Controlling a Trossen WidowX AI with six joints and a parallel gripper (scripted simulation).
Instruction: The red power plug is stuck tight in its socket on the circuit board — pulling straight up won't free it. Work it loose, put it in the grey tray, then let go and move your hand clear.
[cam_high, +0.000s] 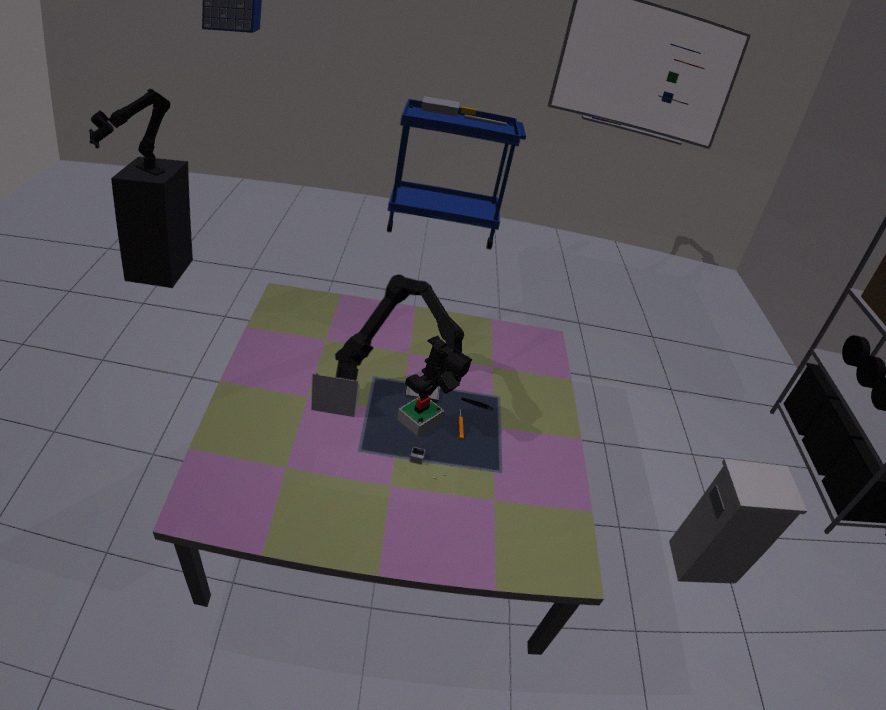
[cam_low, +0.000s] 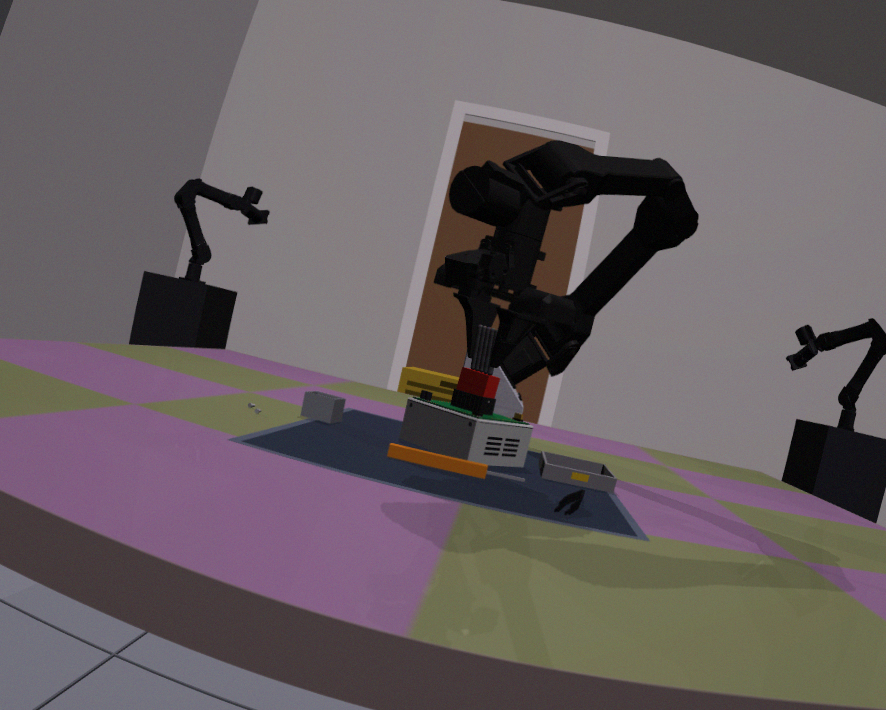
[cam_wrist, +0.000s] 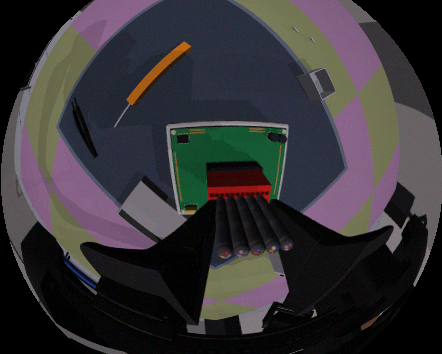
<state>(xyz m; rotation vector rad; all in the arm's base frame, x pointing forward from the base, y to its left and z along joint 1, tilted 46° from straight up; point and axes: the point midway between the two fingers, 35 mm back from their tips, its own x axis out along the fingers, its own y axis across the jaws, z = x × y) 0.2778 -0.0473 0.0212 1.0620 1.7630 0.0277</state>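
The red power plug (cam_high: 423, 403) (cam_low: 477, 383) (cam_wrist: 238, 185) sits on its black socket (cam_low: 473, 402) (cam_wrist: 234, 166), with no gap to be seen between them. The socket is on the green circuit board (cam_high: 413, 411) (cam_wrist: 192, 160). Several dark wires (cam_low: 484, 343) (cam_wrist: 241, 222) rise from the plug. My gripper (cam_high: 423, 394) (cam_low: 482, 363) (cam_wrist: 242, 206) is shut on the plug, one finger at each side; the wires stand between the fingers. The grey tray (cam_low: 600, 482) (cam_wrist: 154, 209) with a yellow label lies close beside the board's housing; in the top view the arm partly covers it.
An orange screwdriver (cam_high: 460, 426) (cam_low: 436, 459) (cam_wrist: 157, 74) and black pliers (cam_high: 477, 403) (cam_low: 570, 502) (cam_wrist: 84, 127) lie on the dark mat (cam_high: 384, 436). A small grey box (cam_high: 417, 454) (cam_low: 322, 407) (cam_wrist: 320, 84) is at the mat's edge. A grey panel (cam_high: 335, 395) stands by the arm's base.
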